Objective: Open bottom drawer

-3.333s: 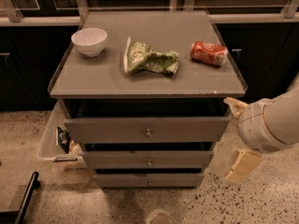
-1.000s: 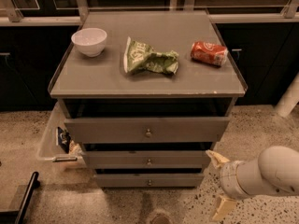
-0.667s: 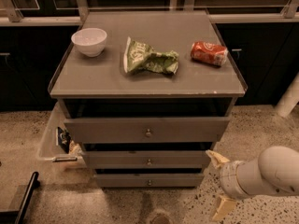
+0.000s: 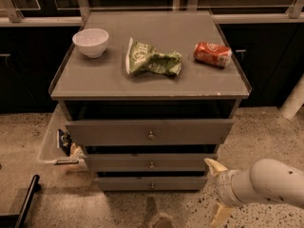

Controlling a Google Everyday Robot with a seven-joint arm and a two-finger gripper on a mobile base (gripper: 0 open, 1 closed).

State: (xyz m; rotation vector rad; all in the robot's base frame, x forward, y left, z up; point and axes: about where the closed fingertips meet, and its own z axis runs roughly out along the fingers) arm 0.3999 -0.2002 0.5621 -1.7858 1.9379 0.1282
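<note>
In the camera view, my hand [image 4: 214, 191] hangs low at the right front corner of the grey chest, just above the speckled floor [image 4: 266, 137]. Its two pale fingers [image 4: 215, 166] are spread well apart with nothing between them, so it is released and empty. The upper finger points toward the right end of the bottom drawer [image 4: 124, 183] and lies just beside it; I cannot tell whether it touches. That drawer is the lowest and slimmest of the three fronts, with its small round knob [image 4: 152, 185] at the centre, well to the left of my hand. Its front sits further in than the two above it. The middle drawer [image 4: 118, 163] is over it, and the top drawer [image 4: 109, 132] stands partly out, with a dark gap above its front. On the surface [image 4: 95, 82] of the chest a white bowl [image 4: 90, 42] stands at the back left, a crumpled green bag [image 4: 153, 61] lies in the middle, and a red can [image 4: 213, 54] lies on its side to the right. A clear bin [image 4: 50, 139] rests on the floor against the chest's left side.
</note>
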